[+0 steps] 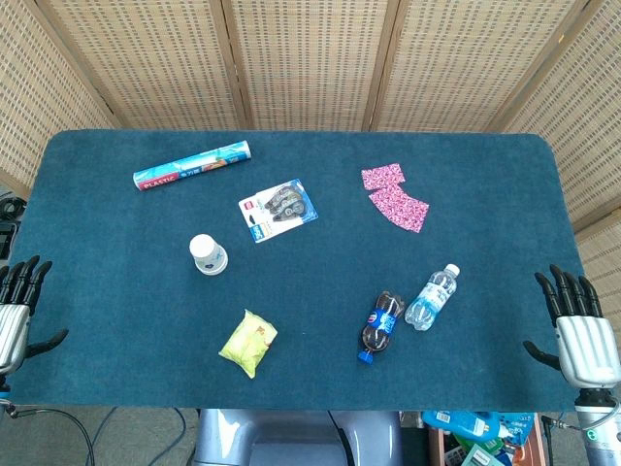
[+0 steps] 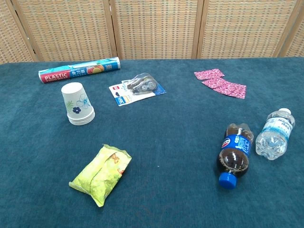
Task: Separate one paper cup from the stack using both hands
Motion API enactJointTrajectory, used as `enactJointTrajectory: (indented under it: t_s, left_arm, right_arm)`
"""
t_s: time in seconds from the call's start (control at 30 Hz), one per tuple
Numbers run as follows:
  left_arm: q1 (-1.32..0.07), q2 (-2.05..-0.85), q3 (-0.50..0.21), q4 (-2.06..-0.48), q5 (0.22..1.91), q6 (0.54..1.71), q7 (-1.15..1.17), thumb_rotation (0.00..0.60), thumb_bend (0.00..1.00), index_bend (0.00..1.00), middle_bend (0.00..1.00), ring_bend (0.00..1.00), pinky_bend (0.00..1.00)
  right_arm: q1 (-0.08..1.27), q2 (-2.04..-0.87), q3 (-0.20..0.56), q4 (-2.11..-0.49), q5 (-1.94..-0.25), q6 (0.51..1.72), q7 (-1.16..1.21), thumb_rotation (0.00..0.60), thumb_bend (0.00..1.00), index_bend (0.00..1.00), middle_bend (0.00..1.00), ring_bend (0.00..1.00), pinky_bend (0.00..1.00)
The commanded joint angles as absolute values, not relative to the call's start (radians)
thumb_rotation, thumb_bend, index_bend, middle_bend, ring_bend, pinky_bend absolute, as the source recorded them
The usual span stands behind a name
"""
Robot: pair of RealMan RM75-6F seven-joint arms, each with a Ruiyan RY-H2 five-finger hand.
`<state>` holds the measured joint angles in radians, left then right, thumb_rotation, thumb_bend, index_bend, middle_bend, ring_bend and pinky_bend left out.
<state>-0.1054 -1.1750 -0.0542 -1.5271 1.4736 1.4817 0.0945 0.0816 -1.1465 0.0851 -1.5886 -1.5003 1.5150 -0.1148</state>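
Observation:
The stack of white paper cups (image 2: 77,104) with a blue flower print stands upside down on the blue table, left of the middle; in the head view the stack (image 1: 208,254) shows from above. My left hand (image 1: 15,309) hangs at the table's left edge, fingers spread, holding nothing. My right hand (image 1: 580,328) hangs at the right edge, fingers also spread and empty. Both hands are far from the cups. The chest view shows neither hand.
A plastic wrap roll (image 1: 192,165) lies at the back left. A tape pack (image 1: 278,209) lies behind the cups. Pink packets (image 1: 395,196) lie at the back right. A green snack bag (image 1: 249,342), a cola bottle (image 1: 380,325) and a water bottle (image 1: 432,298) lie near the front.

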Motion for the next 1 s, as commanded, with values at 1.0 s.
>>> enactJointTrajectory:
  t_s: [1.0]
  left_arm:
    - [-0.567, -1.251, -0.211, -1.441, 1.449, 0.985, 0.112, 0.600, 0.18, 0.02, 0.10, 0.12, 0.20]
  right_arm:
    - [0.107, -1.154, 0.125, -1.526, -1.422, 1.463, -0.075, 0.600, 0.00, 0.00, 0.00, 0.00, 0.00]
